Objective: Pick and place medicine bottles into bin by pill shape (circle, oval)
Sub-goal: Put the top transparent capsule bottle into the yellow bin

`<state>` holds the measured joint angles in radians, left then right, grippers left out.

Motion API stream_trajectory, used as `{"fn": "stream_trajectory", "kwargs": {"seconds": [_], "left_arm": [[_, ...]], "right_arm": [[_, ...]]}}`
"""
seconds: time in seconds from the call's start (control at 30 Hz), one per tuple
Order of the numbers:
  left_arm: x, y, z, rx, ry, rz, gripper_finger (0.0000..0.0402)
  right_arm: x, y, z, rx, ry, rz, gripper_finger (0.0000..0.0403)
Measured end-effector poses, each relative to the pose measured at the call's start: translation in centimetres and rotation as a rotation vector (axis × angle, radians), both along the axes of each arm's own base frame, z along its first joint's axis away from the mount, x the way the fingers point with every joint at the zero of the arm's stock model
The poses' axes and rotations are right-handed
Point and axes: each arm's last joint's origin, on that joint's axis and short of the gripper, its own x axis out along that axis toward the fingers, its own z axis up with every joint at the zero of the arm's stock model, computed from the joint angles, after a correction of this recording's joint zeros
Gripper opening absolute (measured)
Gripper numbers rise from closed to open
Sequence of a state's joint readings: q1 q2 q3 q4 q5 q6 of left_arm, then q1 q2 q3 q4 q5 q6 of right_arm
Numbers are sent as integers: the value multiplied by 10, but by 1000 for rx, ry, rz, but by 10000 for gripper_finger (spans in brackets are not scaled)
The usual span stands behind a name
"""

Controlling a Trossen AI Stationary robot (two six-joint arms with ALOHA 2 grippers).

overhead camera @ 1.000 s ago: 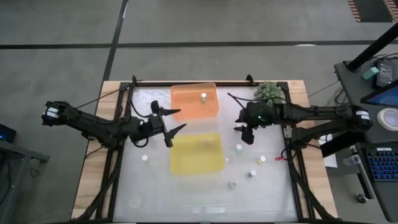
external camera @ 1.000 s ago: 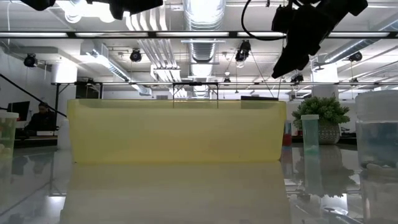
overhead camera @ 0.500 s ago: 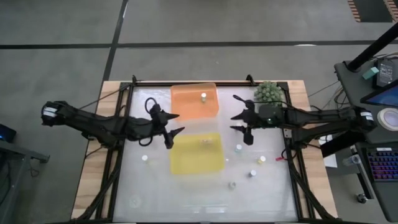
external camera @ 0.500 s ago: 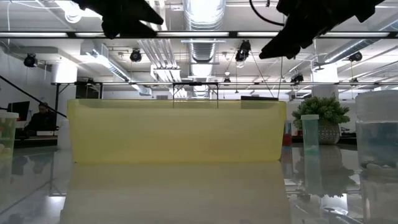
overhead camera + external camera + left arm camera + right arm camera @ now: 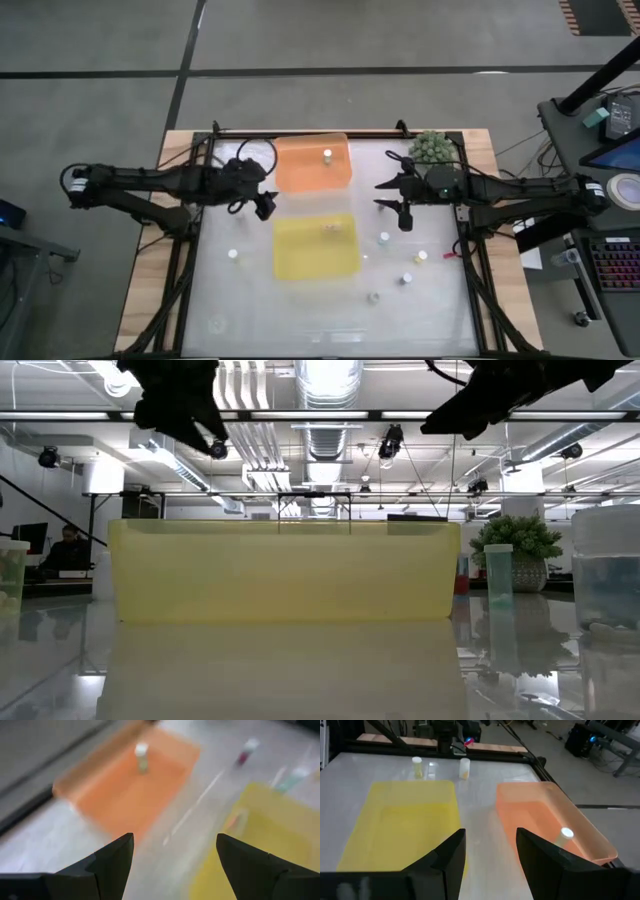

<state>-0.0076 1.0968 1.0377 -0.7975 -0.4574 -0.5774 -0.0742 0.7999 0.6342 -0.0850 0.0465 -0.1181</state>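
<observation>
- High view, nearest us: loose medicine bottles (image 5: 384, 238) stand on the table (image 5: 240, 300), right of the yellow bin (image 5: 317, 246).
- Farther, one bottle stands in the orange bin (image 5: 313, 162).
- Both claws, left claw (image 5: 265, 205) and right claw (image 5: 399, 200), hang apart and empty.
- We judge a new pick comes next: the left claw must descend over a bottle.

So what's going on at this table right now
Two robot arms are sorting medicine bottles into an orange bin and a yellow bin. Neither holds anything: the left gripper and right gripper hover on either side of the bins, jaws open. One bottle stands in the orange bin, one lies in the yellow, and several wait on the table.
</observation>
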Motion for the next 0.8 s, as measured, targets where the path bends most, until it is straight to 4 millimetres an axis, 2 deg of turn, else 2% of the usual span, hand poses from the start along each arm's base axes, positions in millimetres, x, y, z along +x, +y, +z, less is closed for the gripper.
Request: {"fn": "stream_trajectory", "kwargs": {"seconds": [0.17,0.27,0.43,0.8], "left_arm": [[0,15,-14,-193,184,51,270],[-7,20,-24,-346,325,113,270],[-21,23,-37,-430,535,277,270],[-27,23,-63,-419,530,323,270]], "right_arm": [[-1,0,-2,3,23,0,166],[-1,0,-3,-5,26,3,166],[-1,0,-3,-29,34,12,166],[-1,0,-4,-33,48,14,166]]}}
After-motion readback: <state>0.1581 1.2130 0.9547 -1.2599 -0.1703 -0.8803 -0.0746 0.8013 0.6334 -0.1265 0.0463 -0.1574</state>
